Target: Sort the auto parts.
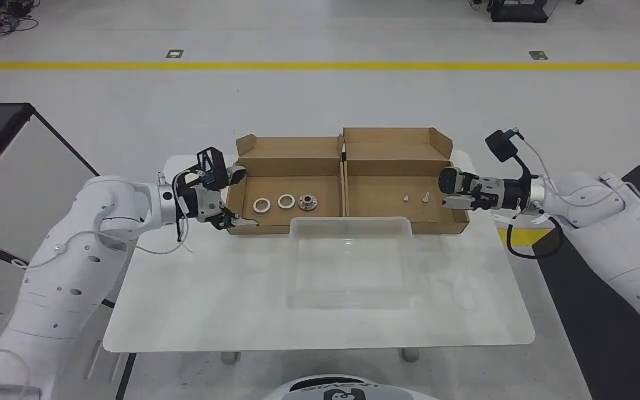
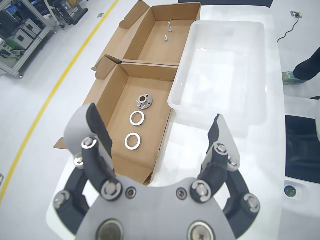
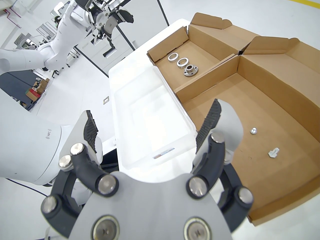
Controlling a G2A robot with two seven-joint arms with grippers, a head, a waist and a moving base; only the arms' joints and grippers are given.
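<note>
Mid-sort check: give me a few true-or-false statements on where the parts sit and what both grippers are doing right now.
1. The two rings lie in the same cardboard box as the flange. True.
2. The clear bin holds a bolt. False: both bolts lie in the other box.
3. The left gripper is shut on a ring. False: its fingers are open and hold nothing.
4. The right gripper has open fingers. True.
</note>
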